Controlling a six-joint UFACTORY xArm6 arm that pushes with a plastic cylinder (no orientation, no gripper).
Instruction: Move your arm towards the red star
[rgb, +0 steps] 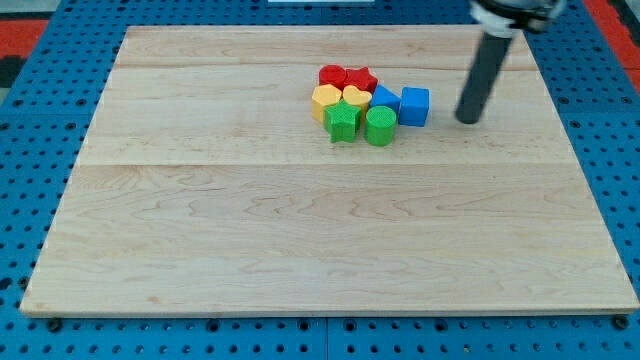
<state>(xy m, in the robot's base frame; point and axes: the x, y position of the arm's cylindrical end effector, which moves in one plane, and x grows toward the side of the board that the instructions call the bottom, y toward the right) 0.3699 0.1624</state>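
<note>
The red star (361, 79) lies at the top of a tight cluster of blocks near the board's upper middle, with another red block (332, 77) touching it on the left. My tip (467, 119) is to the right of the cluster, a short gap right of the blue cube (415, 105), and right of and a little below the red star. It touches no block. The rod rises from the tip toward the view's top right.
The cluster also holds a yellow hexagon-like block (326, 99), a yellow heart (355, 97), a green star (342, 121), a green cylinder (380, 125) and a second blue block (385, 100). The wooden board (300, 230) lies on a blue pegboard (20, 150).
</note>
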